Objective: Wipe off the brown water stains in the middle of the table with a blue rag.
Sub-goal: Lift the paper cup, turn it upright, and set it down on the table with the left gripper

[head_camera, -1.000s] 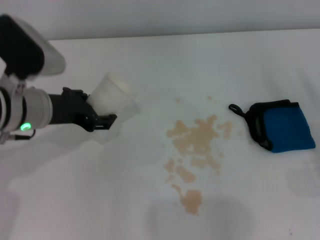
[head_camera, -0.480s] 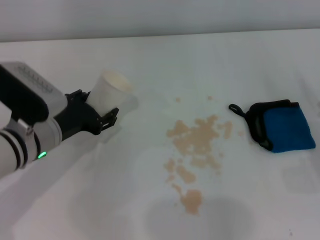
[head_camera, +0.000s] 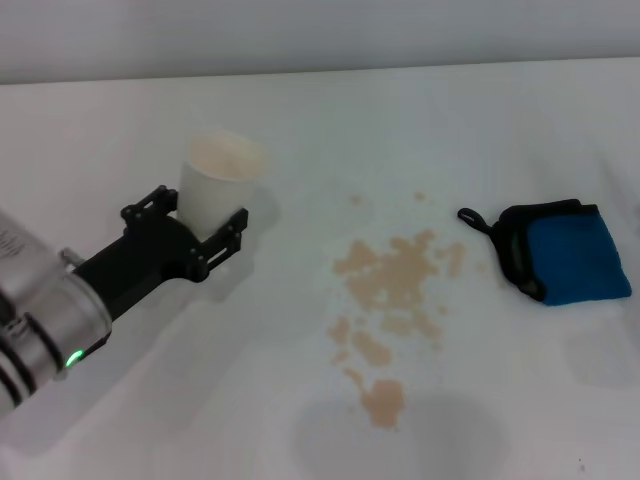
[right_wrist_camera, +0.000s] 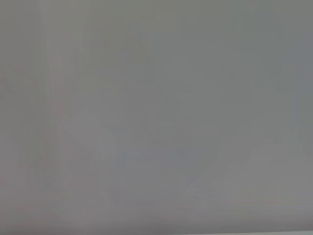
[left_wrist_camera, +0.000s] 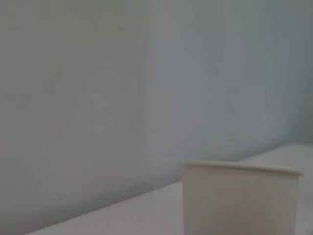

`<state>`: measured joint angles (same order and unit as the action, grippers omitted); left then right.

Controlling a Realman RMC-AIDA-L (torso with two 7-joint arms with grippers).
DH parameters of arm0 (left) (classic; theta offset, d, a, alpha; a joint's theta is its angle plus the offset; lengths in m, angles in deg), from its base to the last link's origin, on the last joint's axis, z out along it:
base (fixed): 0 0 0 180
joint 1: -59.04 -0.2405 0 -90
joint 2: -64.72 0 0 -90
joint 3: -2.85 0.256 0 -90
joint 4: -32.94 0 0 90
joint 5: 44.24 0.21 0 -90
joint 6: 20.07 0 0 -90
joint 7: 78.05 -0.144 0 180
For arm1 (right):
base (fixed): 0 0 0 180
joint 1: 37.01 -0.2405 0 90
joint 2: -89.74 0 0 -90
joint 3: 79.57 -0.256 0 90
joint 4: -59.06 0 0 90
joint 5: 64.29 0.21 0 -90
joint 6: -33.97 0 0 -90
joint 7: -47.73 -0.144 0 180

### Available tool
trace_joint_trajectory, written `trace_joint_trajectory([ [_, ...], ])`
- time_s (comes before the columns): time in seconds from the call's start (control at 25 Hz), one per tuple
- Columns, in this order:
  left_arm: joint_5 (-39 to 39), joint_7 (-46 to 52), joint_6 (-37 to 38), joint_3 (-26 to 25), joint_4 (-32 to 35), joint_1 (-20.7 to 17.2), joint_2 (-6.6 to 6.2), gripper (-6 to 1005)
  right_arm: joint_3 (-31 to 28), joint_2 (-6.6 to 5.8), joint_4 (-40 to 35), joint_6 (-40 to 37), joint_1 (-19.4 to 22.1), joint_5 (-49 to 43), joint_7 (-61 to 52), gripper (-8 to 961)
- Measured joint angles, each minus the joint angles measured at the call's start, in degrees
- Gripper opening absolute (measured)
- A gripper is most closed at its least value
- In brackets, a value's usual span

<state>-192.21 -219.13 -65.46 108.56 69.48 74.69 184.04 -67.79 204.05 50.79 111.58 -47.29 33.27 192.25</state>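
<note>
Though the left gripper (head_camera: 208, 232) has its fingers clasped around a white cup (head_camera: 214, 192) held upright above the bench (head_camera: 150, 420), no wiping has begun: the brown water stains (head_camera: 392, 300) lie mid-bench, the blue rag (head_camera: 560, 252) untouched well right. The right gripper is out of sight.

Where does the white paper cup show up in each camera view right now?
Head view: the white paper cup is held upright, upper left of centre, between the jaws of the left gripper, left of the brown water stains.
Left wrist view: the cup fills the lower right, close up.
Right wrist view: not in it.
Shared landmark: the white table, also behind the cup in the left wrist view.
</note>
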Motion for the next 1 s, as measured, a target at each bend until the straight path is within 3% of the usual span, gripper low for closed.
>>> trace_joint_trajectory([
  [0.12, -3.41, -2.34, -4.76, -0.15, -5.84, 1.73, 0.04, 703, 0.07, -0.02, -0.13, 0.28, 0.03, 0.0, -0.08, 812],
  [0.36, -4.96, -4.04, -5.69, 0.09, -12.54, 3.72, 0.28, 702, 1.44, -0.05, -0.75, 0.44, -0.03, 0.0, -0.1, 812],
  [1.0, -6.13, -4.56, -5.04, 1.13, -16.33, 3.66, 0.3, 701, 2.19, 0.03, -0.56, 0.62, 0.32, 0.01, -0.12, 811],
])
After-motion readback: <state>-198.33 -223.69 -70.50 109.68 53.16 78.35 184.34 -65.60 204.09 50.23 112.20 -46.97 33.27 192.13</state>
